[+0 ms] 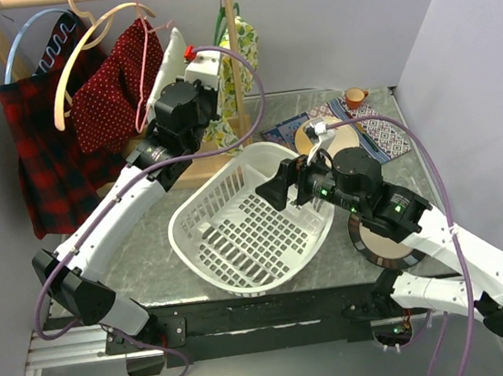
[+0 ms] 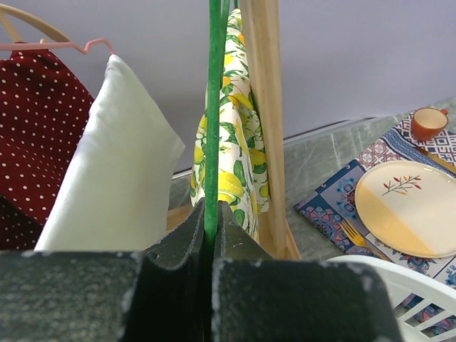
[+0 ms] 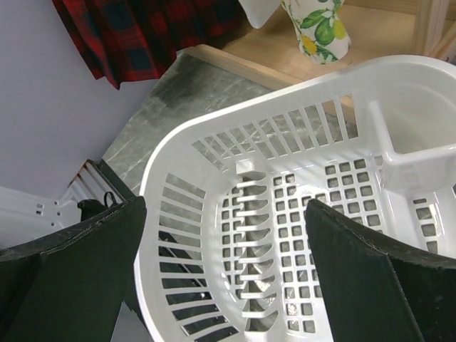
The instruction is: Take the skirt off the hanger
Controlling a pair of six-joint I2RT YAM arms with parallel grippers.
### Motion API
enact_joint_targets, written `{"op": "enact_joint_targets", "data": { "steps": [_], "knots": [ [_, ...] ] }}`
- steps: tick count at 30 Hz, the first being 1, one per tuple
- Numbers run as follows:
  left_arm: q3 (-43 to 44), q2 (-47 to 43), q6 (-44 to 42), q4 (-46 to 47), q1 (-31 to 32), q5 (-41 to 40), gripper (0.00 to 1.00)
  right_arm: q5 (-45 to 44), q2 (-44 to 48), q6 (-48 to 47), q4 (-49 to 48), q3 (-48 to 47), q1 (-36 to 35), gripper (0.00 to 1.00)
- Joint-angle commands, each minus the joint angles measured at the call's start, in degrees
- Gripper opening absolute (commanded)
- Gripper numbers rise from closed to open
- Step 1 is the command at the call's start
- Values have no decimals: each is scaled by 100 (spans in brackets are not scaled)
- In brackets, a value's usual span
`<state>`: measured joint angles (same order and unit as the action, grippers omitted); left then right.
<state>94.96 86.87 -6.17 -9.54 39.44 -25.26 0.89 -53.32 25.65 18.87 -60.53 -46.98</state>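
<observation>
The lemon-print skirt [image 2: 239,142] hangs on a green hanger [image 2: 214,107] at the right end of the wooden rack [image 2: 265,107]. In the top view the skirt [image 1: 241,50] shows beside the rack's post. My left gripper [image 2: 211,221] is shut on the green hanger's thin bar, which runs straight up from between the fingers. In the top view the left gripper [image 1: 219,74] sits up at the rack, its tips partly hidden. My right gripper [image 3: 224,228] stands open over the white basket [image 3: 153,185], with nothing between its fingers; it shows in the top view too [image 1: 279,187].
A red dotted garment [image 1: 115,85], a red plaid one [image 1: 40,150] and a white one [image 1: 166,65] hang on the same rack. The white basket [image 1: 183,242] sits mid-table. A plate [image 1: 341,136], an orange cup [image 1: 355,96] and a patterned mat [image 1: 388,139] lie at the back right.
</observation>
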Motion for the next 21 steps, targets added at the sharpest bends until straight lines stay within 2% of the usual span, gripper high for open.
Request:
{"op": "enact_joint_targets", "data": {
  "steps": [1, 8, 14, 21],
  "knots": [
    [313, -214, 169, 778, 37, -84, 1, -27, -29, -113, -16, -371, 5, 100],
    [374, -381, 152, 1165, 37, -366, 1, -10, 14, -130, 99, -609, 5, 100],
    [778, -276, 152, 998, 29, -401, 1, -1, 76, -122, 99, -618, 5, 100],
    [585, -531, 161, 998, 29, -611, 1, 96, 146, -95, 108, -626, 5, 100]
  ]
}}
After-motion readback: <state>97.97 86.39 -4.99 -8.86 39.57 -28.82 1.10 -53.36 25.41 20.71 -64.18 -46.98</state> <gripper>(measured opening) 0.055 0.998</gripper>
